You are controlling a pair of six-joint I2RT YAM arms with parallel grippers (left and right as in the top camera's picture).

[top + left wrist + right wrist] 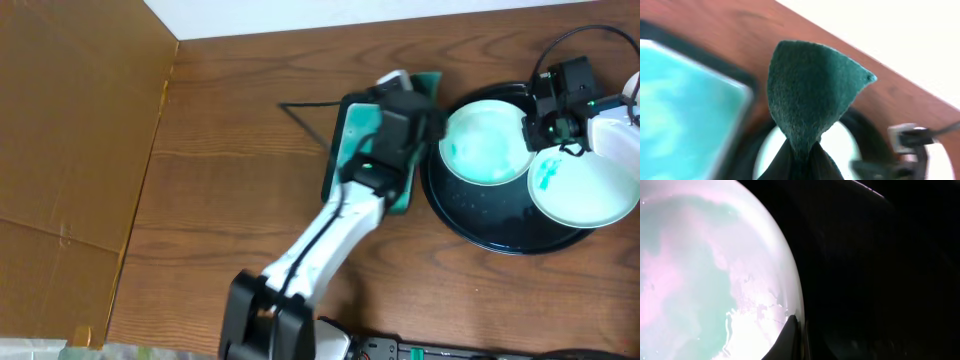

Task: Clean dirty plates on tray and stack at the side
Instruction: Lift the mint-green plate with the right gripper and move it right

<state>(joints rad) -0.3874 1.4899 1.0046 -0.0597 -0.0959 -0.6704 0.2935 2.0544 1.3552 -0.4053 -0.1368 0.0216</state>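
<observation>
Plainly, your left fingers (785, 167) were clamped on a dark green scouring pad (810, 95), held up between the teal dish (345, 150) and the black tray (490, 225) on the table (240, 150). Your right fingers (790, 340) were closed tight at the rim of a plate (715, 270) washed pale mint and white. On the tray lay a mint plate (485, 145); a paler plate (590, 190) with a teal smear (545, 178) overhung the tray's right rim.
</observation>
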